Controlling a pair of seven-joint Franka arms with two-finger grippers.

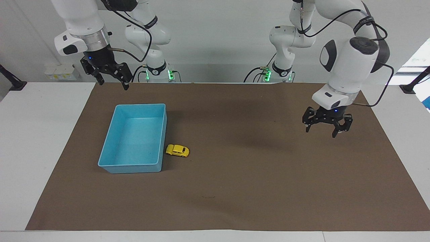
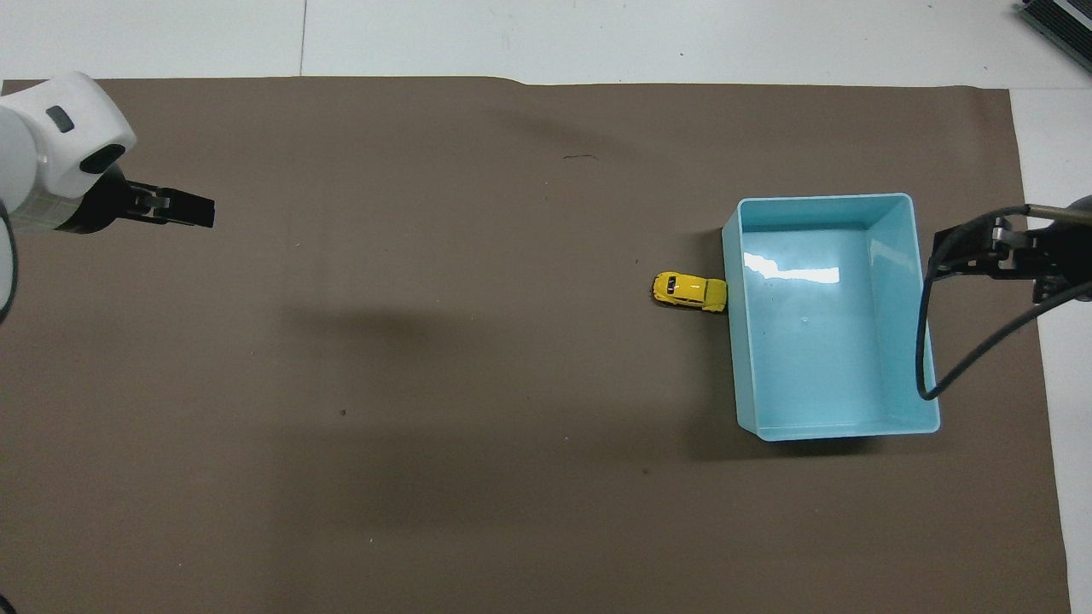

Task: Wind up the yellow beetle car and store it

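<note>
Car: on mat, against bin wall.
Right gripper: released; descend straight, pinch car's sides.
Left gripper: released, moving away.

a white table carries a large brown mat that covers most of its top. on the mat stands a light blue bin, open at the top, toward the right arm's end. the yellow beetle car lies on the mat just beside the bin's long wall, slightly turned, touching it, well apart from any fingers.
</note>
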